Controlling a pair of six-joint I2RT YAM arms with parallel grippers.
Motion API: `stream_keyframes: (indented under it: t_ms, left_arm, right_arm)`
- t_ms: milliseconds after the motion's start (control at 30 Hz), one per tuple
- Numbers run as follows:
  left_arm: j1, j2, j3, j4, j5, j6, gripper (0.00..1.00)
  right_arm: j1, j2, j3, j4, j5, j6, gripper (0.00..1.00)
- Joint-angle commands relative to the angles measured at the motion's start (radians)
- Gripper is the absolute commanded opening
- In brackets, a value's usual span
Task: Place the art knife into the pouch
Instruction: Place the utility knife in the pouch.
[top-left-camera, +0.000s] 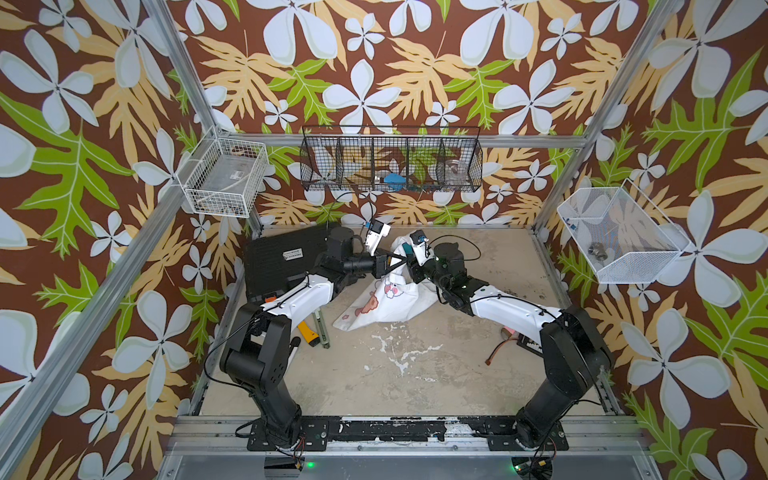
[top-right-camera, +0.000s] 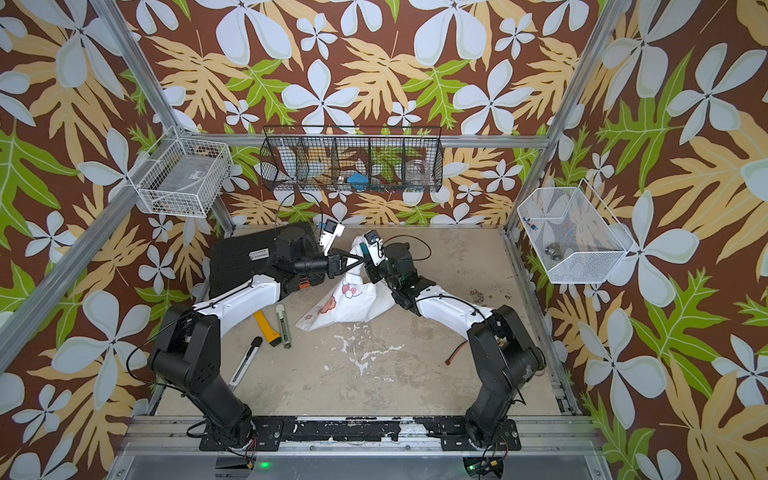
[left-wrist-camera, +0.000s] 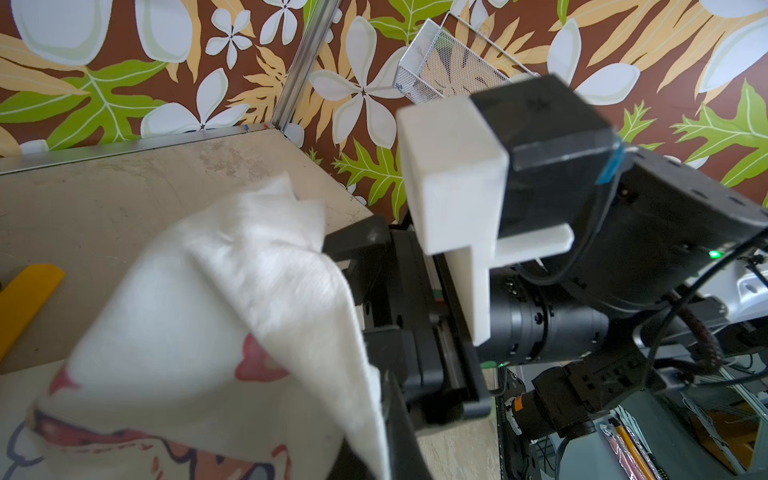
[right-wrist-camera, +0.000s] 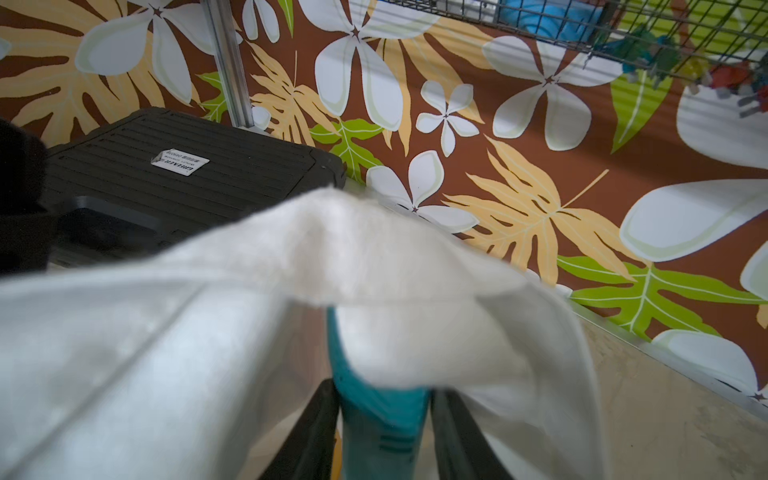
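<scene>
The pouch (top-left-camera: 374, 299), a white cloth bag with pink cartoon prints, lies mid-table with its upper rim lifted. My left gripper (top-left-camera: 400, 262) is shut on that rim; in the left wrist view the cloth (left-wrist-camera: 187, 311) hangs pinched at the gripper (left-wrist-camera: 384, 419). The art knife (right-wrist-camera: 378, 415), teal-handled, points into the pouch's mouth (right-wrist-camera: 415, 332) and stands between the black fingers of my right gripper (right-wrist-camera: 382, 401), with a thin gap beside each finger. In both top views only a teal bit of the knife (top-right-camera: 363, 249) shows beside the right gripper (top-right-camera: 368, 258).
A black tool case (top-left-camera: 286, 257) sits back left under the left arm. A yellow cutter (top-right-camera: 266, 328), a grey-green cutter (top-right-camera: 283, 326) and a white cutter (top-right-camera: 245, 357) lie front left. A brown strap (top-left-camera: 498, 353) lies right. Wire baskets (top-left-camera: 390, 166) hang on the walls.
</scene>
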Motion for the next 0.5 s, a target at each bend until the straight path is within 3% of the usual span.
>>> stream_keyframes:
  t_ms: [0,133,333,467]
  left_arm:
    - [-0.002,0.000,0.011,0.001,0.023,0.015,0.00]
    - [-0.002,-0.003,0.010,0.001,0.023,0.013,0.00]
    - [0.012,-0.009,0.008,0.006,-0.009,0.003,0.00]
    - [0.031,-0.021,-0.004,0.062,-0.023,-0.051,0.00]
  right_arm:
    - [-0.003,-0.022,0.005,0.043,-0.031,0.003,0.57]
    - [-0.011,-0.069,-0.016,0.030,-0.034,0.011,0.73]
    - [-0.026,-0.255,-0.056,-0.219,-0.056,0.097,0.75]
    - [-0.043,-0.392,-0.069,-0.382,0.006,0.177,0.75]
